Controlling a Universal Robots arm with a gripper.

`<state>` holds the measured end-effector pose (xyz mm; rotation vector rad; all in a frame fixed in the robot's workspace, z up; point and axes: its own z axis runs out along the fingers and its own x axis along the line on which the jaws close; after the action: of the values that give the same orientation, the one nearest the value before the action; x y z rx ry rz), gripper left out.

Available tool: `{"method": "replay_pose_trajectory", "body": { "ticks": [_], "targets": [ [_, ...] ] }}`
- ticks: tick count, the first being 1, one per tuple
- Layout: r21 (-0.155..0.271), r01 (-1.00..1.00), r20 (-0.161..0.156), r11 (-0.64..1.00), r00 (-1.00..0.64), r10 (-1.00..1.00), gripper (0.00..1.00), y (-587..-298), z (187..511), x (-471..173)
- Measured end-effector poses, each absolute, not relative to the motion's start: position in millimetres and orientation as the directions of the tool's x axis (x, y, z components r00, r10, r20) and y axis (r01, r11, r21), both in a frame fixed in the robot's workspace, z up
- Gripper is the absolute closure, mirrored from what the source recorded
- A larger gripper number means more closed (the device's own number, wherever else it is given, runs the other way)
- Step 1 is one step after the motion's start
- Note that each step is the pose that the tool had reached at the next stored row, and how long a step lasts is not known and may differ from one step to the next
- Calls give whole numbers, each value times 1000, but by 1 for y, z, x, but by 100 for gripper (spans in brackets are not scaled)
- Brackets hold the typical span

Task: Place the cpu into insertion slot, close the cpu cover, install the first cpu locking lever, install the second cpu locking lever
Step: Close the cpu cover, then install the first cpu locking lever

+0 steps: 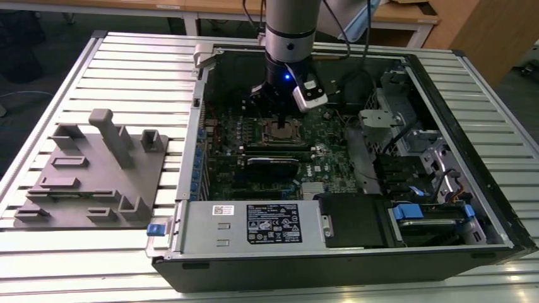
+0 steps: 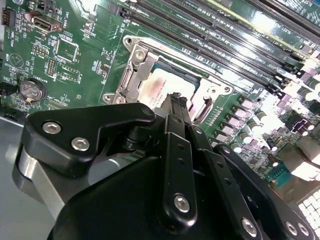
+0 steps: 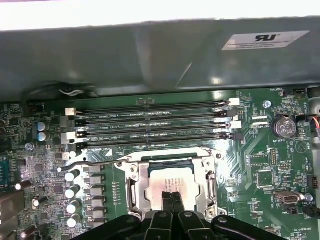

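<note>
the cpu (image 3: 170, 182) lies flat in the insertion slot (image 3: 129, 171), near the middle of the green motherboard (image 3: 260, 150). its pale silvery top faces up. the cpu cover (image 3: 141, 186) appears to lie down over it as a silver frame, and the chip's top shows through the window; in the second wrist view the same frame (image 2: 142, 67) rings the pale square (image 2: 161, 86).

the gripper (image 3: 172, 196) stands over the chip with its 2 black fingers pressed together and nothing between them. the joined tips are on or just above the cpu's top; contact cannot be told. the second wrist view shows the tips (image 2: 176, 100) at the window's edge.

a thin metal rod (image 3: 90, 162) runs beside the socket; whether it is latched cannot be told.

just beyond the socket run 4 long black memory slots (image 3: 155, 125), side by side. a round coin battery (image 3: 283, 126) sits further off on the board.

in the exterior view the arm (image 1: 291, 31) reaches down into the open computer case (image 1: 471, 158), with the gripper (image 1: 282, 118) over the socket. a black card (image 1: 271, 162) lies near the socket. on the exterior view's left a grey fixture plate (image 1: 93, 170) rests on the slatted table (image 1: 126, 63), beside the case.
</note>
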<state>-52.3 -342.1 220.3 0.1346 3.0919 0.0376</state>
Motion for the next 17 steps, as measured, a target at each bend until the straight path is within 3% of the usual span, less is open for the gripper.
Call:
{"method": "replay_pose_trajectory", "body": {
  "ticks": [17],
  "targets": [
    [26, 98, -45, 995, -994, 99, 90, -342, 222, -52]
  ]
}}
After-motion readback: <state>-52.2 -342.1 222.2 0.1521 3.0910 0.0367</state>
